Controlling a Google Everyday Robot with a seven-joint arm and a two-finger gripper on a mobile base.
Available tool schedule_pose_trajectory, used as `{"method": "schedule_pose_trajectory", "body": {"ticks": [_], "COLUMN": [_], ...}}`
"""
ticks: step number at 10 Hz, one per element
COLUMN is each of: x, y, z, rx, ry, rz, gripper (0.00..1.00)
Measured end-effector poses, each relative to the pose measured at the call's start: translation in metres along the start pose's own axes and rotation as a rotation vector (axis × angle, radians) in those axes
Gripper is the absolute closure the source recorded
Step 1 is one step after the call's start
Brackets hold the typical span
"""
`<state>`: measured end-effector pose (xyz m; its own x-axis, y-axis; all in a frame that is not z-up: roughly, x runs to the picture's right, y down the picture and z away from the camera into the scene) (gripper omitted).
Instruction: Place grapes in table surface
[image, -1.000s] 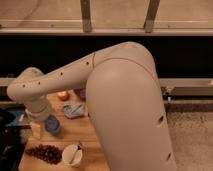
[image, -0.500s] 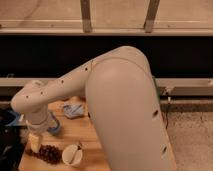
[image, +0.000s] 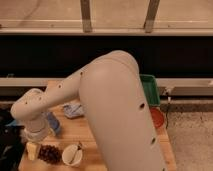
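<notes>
Pincer (image: 32, 149), open, just beside grapes (image: 50, 153) lying on bench (image: 70, 131): keep lowering, without dragging berries or nudging the adjacent bowl (image: 71, 155).

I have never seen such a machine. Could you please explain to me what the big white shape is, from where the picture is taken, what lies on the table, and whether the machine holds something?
The big white shape is a robot arm. It bends at an elbow and reaches down to the left. At its end is the gripper, low over the wooden table surface; its jaws are open and seem to hold nothing. There is only one picture, looking down from above the arm. Just right of the gripper lie the grapes, then a white bowl. Farther back are a light blue cloth, a green tray and an orange bowl.
</notes>
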<state>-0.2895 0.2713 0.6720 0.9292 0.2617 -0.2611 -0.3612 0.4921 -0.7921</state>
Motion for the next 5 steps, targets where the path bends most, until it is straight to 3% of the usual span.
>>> {"method": "schedule_pose_trajectory", "body": {"ticks": [2,5], "x": [0.001,0.002], "y": [0.007,0.005], "z": [0.015,0.024], "rx": [-0.029,-0.033], "ry": [0.018,0.025], "rz": [0.002,0.004], "gripper": [0.2,0.2]}}
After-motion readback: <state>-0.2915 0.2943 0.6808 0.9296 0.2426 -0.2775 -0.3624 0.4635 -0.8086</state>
